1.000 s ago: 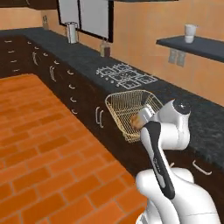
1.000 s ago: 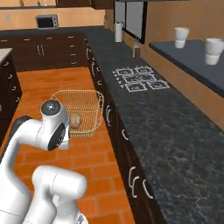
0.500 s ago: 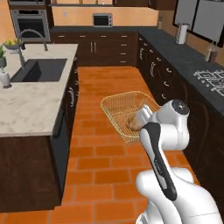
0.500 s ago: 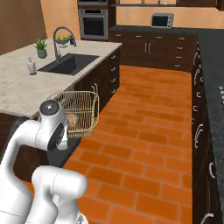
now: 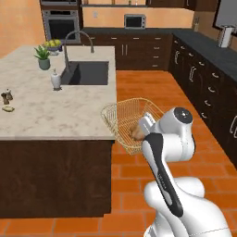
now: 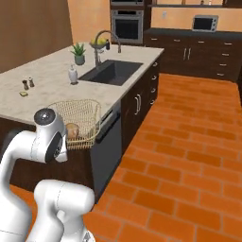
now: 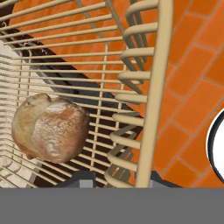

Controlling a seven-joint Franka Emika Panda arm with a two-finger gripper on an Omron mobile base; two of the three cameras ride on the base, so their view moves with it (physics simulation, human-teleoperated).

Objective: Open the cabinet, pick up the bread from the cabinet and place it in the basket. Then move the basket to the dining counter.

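Across the left half of the left base view runs the dining counter point(image 5: 55, 115), a long island with a pale speckled top over a dark wood base, and it takes the upper left of the right base view as well point(image 6: 42, 90). Set into its top toward the far end is a dark sink point(image 5: 87, 73) under a curved silver tap point(image 5: 76, 39), with a small potted plant point(image 5: 43, 56) and a white bottle point(image 5: 55, 79) beside it on the left. Orange brick floor point(image 6: 189, 156) covers the right side of the right base view. Near the middle of the left base view the white arm point(image 5: 162, 152) holds up the basket point(image 5: 132, 122), a golden wire thing that hangs just off the near corner of the island, above the floor and level with the counter edge. At the bottom of the hand view the gripper point(image 7: 116, 181) is clamped on the basket's rim, one dark tip on each side of the wire wall. Low at the left of that view the bread point(image 7: 49, 127), a round tan roll, lies on the mesh bottom inside the basket.
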